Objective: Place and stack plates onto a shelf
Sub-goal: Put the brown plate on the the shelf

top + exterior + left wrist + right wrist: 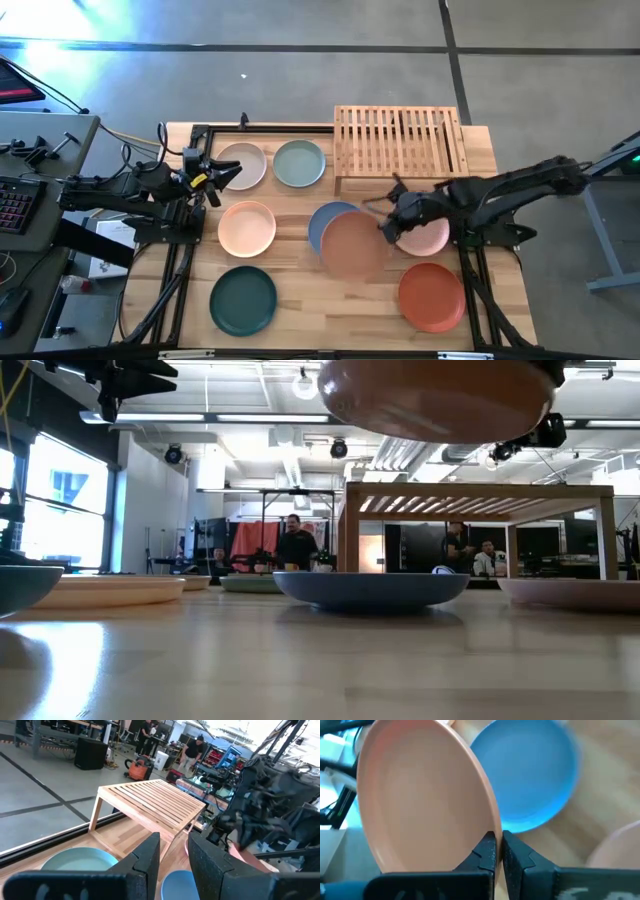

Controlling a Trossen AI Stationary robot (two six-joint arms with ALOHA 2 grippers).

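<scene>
Terracotta-coloured and held off the table, one plate (352, 245) is pinched by its rim between the closed fingers of the right gripper (496, 851), hanging above the blue plate (330, 221) near the middle of the table, in front of the bamboo shelf (400, 138), whose slatted top is bare. Over by the pale pink plate (243, 165) and the sage green plate (300, 163) at the back left, the left gripper (173, 855) waits with its jaws only narrowly parted, holding nothing.
</scene>
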